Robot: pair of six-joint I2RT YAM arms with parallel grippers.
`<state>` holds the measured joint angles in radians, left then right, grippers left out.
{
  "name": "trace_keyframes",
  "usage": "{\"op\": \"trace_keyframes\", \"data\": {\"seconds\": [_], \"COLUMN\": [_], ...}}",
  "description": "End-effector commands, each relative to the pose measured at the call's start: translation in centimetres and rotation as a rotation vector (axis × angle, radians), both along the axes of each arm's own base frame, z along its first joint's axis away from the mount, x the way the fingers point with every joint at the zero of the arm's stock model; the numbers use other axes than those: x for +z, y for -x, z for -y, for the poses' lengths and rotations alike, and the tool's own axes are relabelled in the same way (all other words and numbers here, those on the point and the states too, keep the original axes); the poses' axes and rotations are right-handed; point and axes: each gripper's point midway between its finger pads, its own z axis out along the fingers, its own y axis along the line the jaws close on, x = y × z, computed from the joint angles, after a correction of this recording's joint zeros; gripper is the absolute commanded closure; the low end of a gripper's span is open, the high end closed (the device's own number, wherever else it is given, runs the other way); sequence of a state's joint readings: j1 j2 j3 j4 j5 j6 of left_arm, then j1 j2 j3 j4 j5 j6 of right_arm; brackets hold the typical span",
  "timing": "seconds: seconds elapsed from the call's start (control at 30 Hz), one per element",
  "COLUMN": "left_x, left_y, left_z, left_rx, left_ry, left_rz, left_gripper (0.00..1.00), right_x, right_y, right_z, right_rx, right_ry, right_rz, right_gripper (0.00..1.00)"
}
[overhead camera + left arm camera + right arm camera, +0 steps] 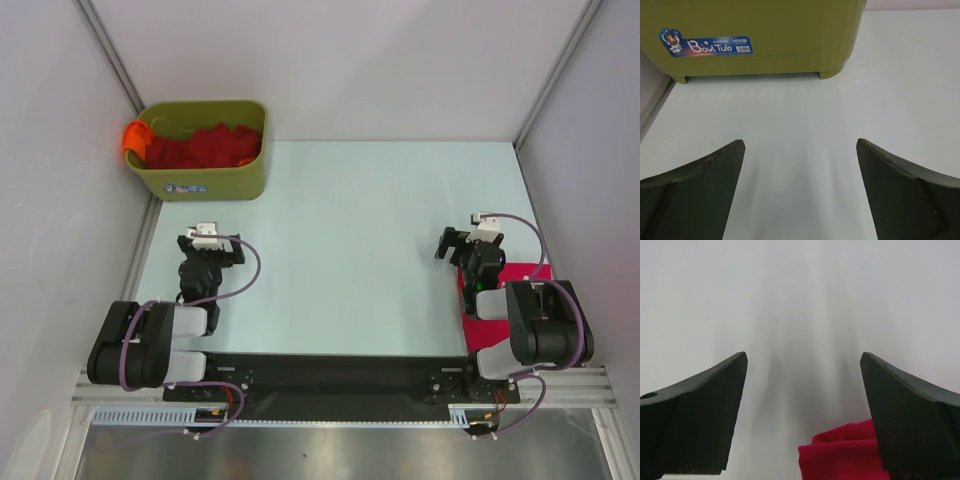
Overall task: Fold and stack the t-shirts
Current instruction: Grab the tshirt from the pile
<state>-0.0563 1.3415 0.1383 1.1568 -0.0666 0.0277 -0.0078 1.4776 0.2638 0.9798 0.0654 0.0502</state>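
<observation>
Magenta-pink t-shirt (840, 455) lies beneath the wide-spread right pincer (803, 356).

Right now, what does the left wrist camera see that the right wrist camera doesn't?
Only the left wrist view shows the olive-green tub, with a blue sticker reading Bowl Tub on its side. Only the right wrist view shows a corner of the magenta-pink t-shirt, low beside one finger. Both show pale table between open dark fingers: the left gripper in one, the right gripper in the other.
</observation>
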Motion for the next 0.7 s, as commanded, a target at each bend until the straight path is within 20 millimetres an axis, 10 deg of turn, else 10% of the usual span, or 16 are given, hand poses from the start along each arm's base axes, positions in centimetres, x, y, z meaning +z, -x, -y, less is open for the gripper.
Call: {"op": "trace_keyframes", "data": {"seconds": [0.0,0.13,0.3,0.5,0.6,0.63,0.67], "left_x": [2.0,2.1,4.5,16.9,22.2,21.0,25.1], "left_y": [-0.7,-0.8,0.9,-1.3,-4.8,-6.7,-7.7], "left_z": [0.2,0.2,6.0,4.5,1.2,1.3,1.2], "left_rx": [-0.018,-0.018,-0.394,-0.296,-0.122,-0.156,-0.174], "left_ry": [-0.01,-0.011,-0.137,-0.135,-0.171,-0.19,-0.231], "left_rz": [0.065,0.068,0.055,0.062,-0.005,-0.077,-0.025], "left_gripper": [0.0,0.0,0.0,0.0,0.0,0.0,0.0], "right_x": [4.7,9.1,23.2,32.9,33.9,34.4,34.1], "right_y": [-1.3,-1.8,-2.2,-2.9,-3.3,-3.4,-3.7], "right_z": [-0.5,-0.6,-1.0,-2.8,-4.3,-5.1,-5.8], "right_rx": [0.035,0.048,0.127,0.25,0.324,0.364,0.383], "right_ry": [0.028,0.002,-0.058,-0.096,-0.137,-0.142,-0.166], "right_rz": [0.131,0.123,0.409,0.506,0.516,0.518,0.505], "right_gripper": [0.0,0.0,0.0,0.0,0.0,0.0,0.0]}}
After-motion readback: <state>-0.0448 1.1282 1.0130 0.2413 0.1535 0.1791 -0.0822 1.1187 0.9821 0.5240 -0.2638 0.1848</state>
